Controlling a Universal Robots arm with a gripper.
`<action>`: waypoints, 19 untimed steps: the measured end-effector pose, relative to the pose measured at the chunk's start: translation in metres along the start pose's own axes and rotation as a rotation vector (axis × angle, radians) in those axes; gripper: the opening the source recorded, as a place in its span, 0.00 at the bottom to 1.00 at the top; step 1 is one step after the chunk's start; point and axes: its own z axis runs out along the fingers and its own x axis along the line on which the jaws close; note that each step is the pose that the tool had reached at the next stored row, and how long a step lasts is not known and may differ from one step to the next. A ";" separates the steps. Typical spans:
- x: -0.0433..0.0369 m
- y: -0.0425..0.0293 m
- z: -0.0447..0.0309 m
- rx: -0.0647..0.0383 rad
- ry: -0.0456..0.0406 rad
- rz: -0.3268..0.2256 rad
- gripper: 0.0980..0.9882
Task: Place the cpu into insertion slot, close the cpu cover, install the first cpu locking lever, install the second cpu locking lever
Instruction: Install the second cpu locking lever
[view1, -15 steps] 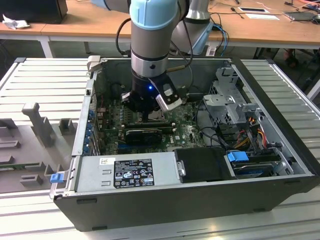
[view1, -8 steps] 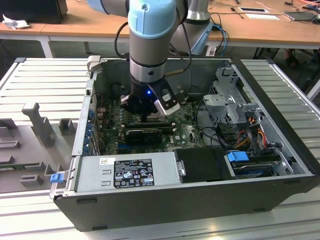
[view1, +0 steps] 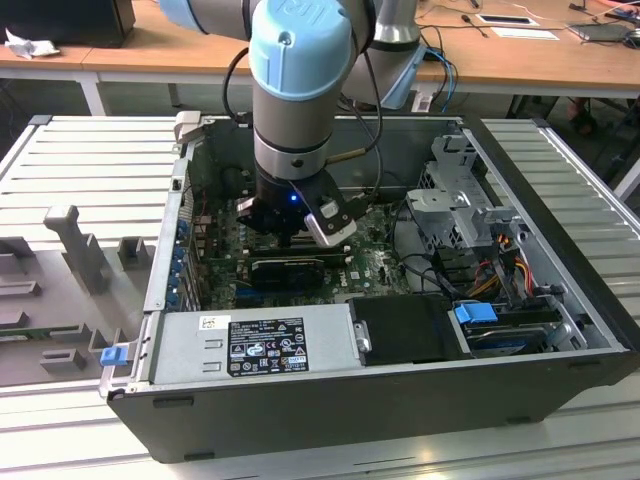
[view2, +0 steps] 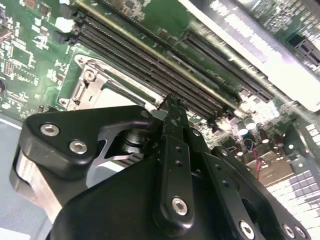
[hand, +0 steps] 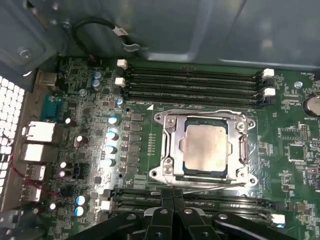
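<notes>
Grey ribbed metal forms the surface (view1: 90, 160) on which an open black computer case (view1: 380, 400) lies on its side. The blue and grey arm (view1: 300, 80) reaches down into the case, and its gripper (view1: 290, 237) hangs just above the green motherboard (view1: 370, 265), near a long black card (view1: 285, 268).

In the first wrist view the motherboard (hand: 90, 150) spreads out below the camera, with black memory slots (hand: 195, 80) on the far side of the socket. The insertion slot (hand: 206, 147) sits between those and another row of slots close to the gripper. The cpu cover (hand: 170, 145) lies flat over the slot, its silvery frame around the cpu (hand: 206, 150), whose pale metal top shows through the square window. The cpu is seated in the slot. A thin wire lever (hand: 210, 186) runs along the edge of the cover that faces the gripper.

The gripper (hand: 171, 197) is just beside that edge, apart from the cpu, its black fingers pressed together with nothing between them. In the second wrist view the fingers (view2: 175, 125) are likewise closed, their tips over the socket's rim (view2: 85, 87).
</notes>
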 end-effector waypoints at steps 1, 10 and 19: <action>0.0014 -0.0006 0.0000 -0.005 -0.0002 0.000 0.01; 0.0084 -0.0019 0.0096 -0.036 -0.0025 -0.001 0.01; 0.0088 -0.0043 0.0210 -0.051 -0.0035 -0.001 0.01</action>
